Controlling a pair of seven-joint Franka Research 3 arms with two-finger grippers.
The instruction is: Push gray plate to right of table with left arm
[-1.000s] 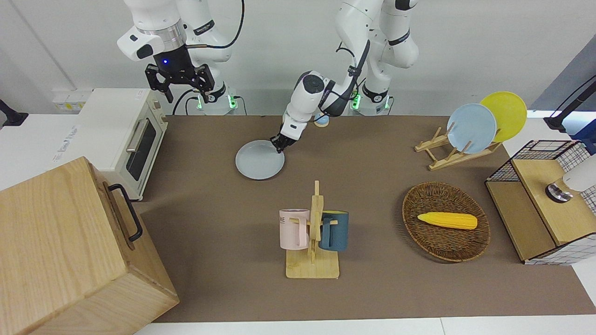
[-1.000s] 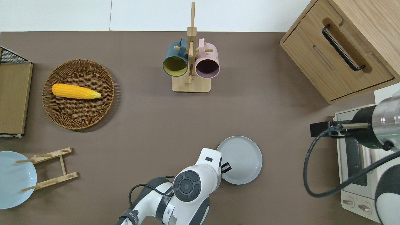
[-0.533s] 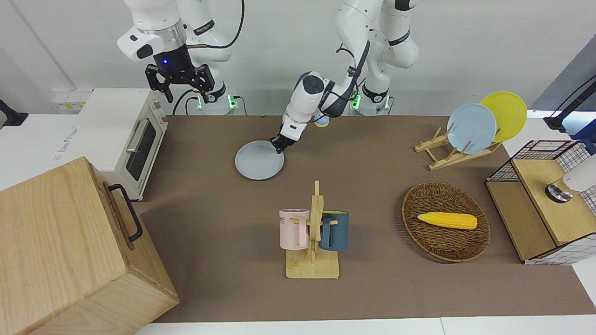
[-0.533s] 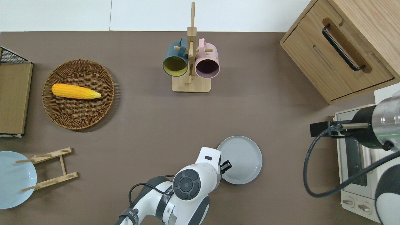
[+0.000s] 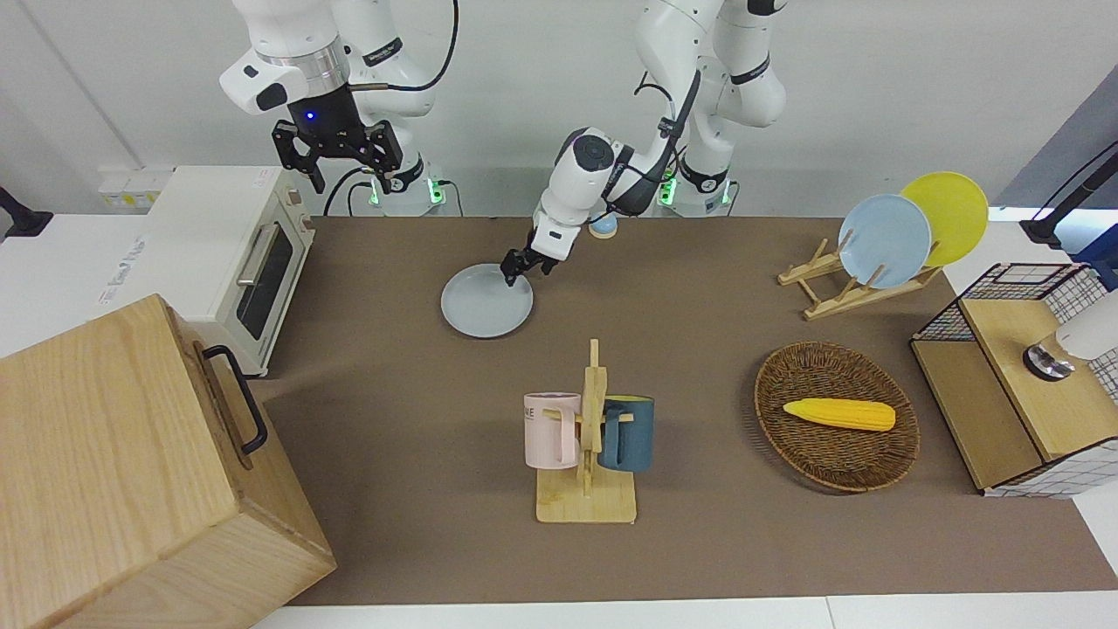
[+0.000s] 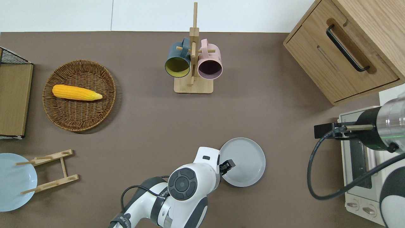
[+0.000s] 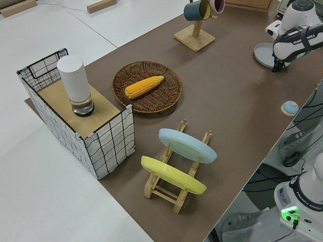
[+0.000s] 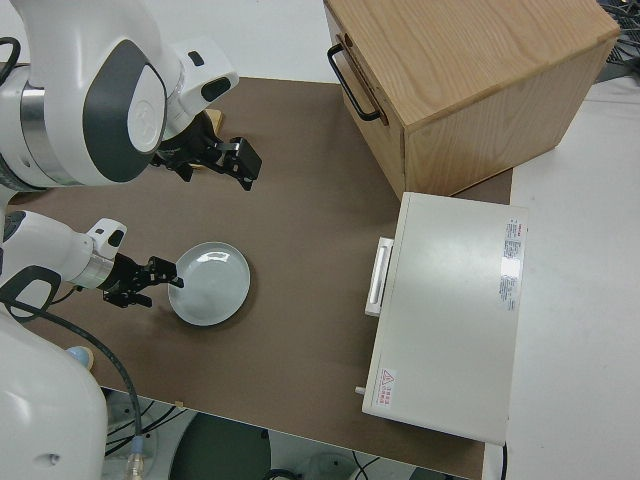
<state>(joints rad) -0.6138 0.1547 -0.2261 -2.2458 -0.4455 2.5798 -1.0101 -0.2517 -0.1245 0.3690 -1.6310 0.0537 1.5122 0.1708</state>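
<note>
The left tool (image 6: pixel 228 165), its fingers apart, hovers over the rim of the gray plate (image 6: pixel 245 161), near the desk's (image 6: pixel 152 126) robot-side edge; next, lift it and move away from the plate.

I count three plates on my surface (image 5: pixel 699 288): one gray plate (image 5: pixel 486 302) lying flat, plus one sky-blue plate (image 5: pixel 884 239) and one yellow plate (image 5: pixel 948 214) standing in the single wooden plate rack (image 5: pixel 830 284). There are two mugs, one pink mug (image 5: pixel 550 429) and one dark blue mug (image 5: pixel 629 433), on one mug rack (image 5: pixel 587 498). I also count one wicker basket (image 5: pixel 830 463) with one corn cob (image 5: pixel 838 413), one toaster oven (image 5: pixel 236 253), one wooden cabinet (image 5: pixel 113 472) and one wire crate (image 5: pixel 1022 384).
</note>
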